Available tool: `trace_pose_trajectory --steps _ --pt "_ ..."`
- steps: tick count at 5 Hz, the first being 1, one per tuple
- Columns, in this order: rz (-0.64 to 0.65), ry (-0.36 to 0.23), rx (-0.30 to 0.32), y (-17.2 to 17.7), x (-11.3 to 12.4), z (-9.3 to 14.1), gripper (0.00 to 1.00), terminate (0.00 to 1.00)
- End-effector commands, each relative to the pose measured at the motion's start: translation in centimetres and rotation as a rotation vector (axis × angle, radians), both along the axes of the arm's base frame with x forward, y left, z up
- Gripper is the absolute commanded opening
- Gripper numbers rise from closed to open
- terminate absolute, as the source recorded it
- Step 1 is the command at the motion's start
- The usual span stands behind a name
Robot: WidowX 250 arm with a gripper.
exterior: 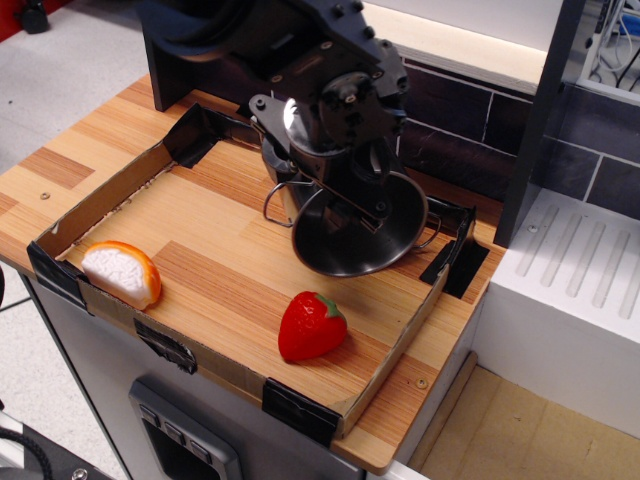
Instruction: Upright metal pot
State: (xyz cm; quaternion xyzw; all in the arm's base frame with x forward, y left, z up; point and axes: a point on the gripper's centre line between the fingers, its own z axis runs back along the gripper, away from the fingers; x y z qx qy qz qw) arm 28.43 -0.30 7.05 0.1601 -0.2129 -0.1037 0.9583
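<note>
The metal pot [345,235] lies tilted on its side at the back right of the wooden tray [200,250], with its open mouth facing front right. One wire loop handle [275,205] shows on its left and another at its right rim. My black gripper [360,185] hangs right over the pot's upper rim. One dark finger [380,195] reaches down into the mouth; the other is hidden behind the pot wall. The jaws look spread astride the rim, not clamped on it.
A red toy strawberry [310,326] lies in front of the pot. An orange-and-white toy [122,273] lies at the tray's front left. Low cardboard walls with black tape corners [300,410] ring the tray. A dark tiled wall [450,120] stands behind, and a white sink unit [570,290] at right.
</note>
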Motion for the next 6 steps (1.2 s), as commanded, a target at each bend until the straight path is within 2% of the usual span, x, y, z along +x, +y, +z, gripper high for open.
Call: trace_pose_trajectory --steps 1,2,3,4,5,6 --pt "0.021 -0.004 -0.033 0.9 0.6 1.0 0.0 0.0" --pt "0.063 0.006 -0.06 1.5 0.7 1.5 0.0 0.0" --pt "0.114 0.04 -0.107 2.4 0.7 2.3 0.0 0.0" --pt "0.205 0.171 -0.194 3.9 0.3 2.8 0.0 0.0" --pt "0.269 0.287 -0.306 5.6 -0.1 2.5 0.0 0.0" --pt "0.288 0.403 -0.421 7.3 -0.2 1.8 0.0 0.0"
